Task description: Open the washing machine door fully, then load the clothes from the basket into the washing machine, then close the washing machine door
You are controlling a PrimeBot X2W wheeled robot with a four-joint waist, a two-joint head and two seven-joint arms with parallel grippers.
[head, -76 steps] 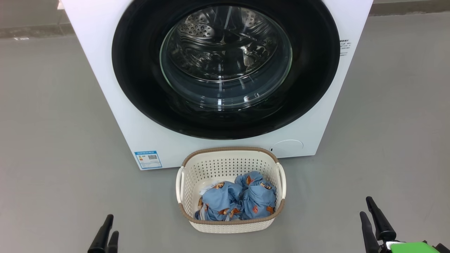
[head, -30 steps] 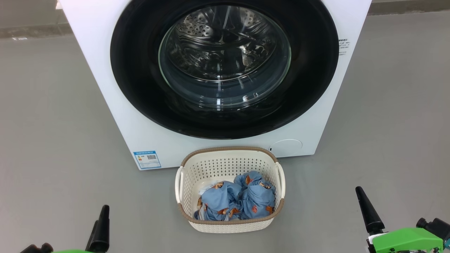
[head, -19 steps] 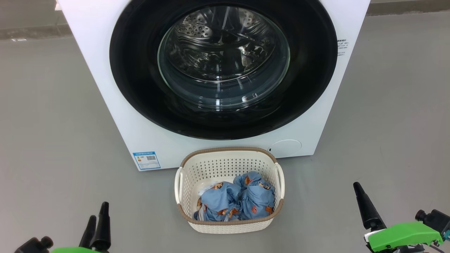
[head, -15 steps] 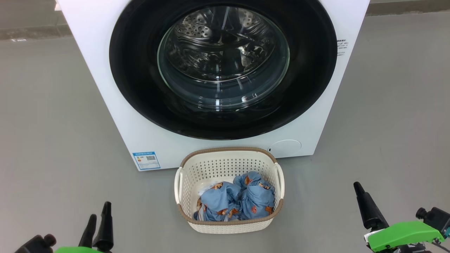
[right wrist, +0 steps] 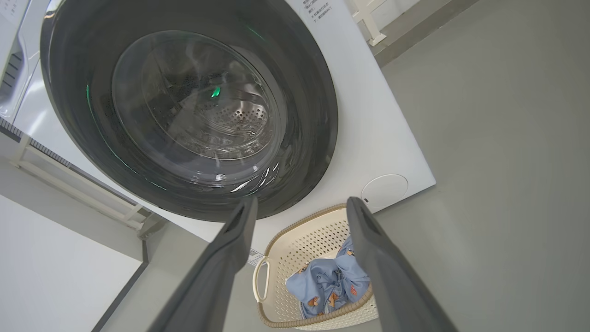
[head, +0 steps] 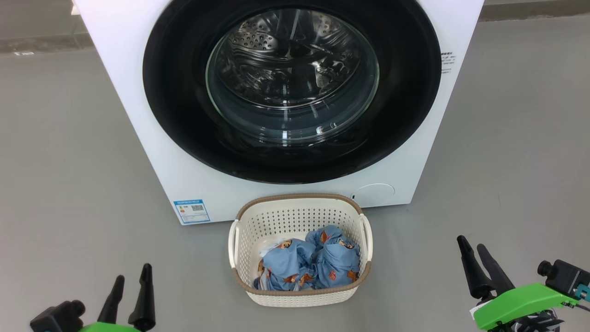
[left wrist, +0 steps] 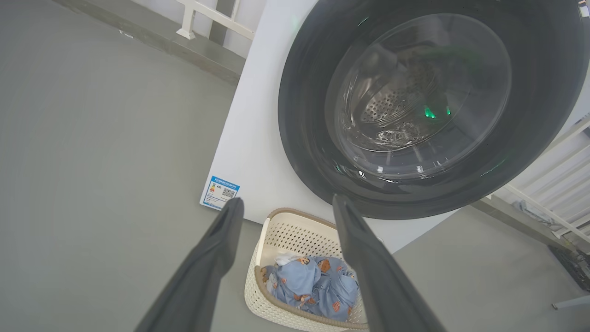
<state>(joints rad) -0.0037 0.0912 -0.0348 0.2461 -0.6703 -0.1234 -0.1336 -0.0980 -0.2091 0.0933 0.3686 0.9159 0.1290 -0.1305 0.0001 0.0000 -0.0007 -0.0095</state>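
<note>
Head view: the door (head: 175,92) sits shut on the washer (head: 138,120), with the basket (head: 299,197) of clothes (head: 306,265) on the floor just before it. Left pincer (head: 133,273) and right pincer (head: 470,243) hang released, empty. Opening is not begun; next, one must hook the door's rim and pull.

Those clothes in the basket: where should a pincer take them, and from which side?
Pinch the raised, bunched folds on top of the clothes, coming straight down from above. The basket walls ring the pile on every side, so a sideways approach is likely blocked, while the crumpled top lies open.
</note>
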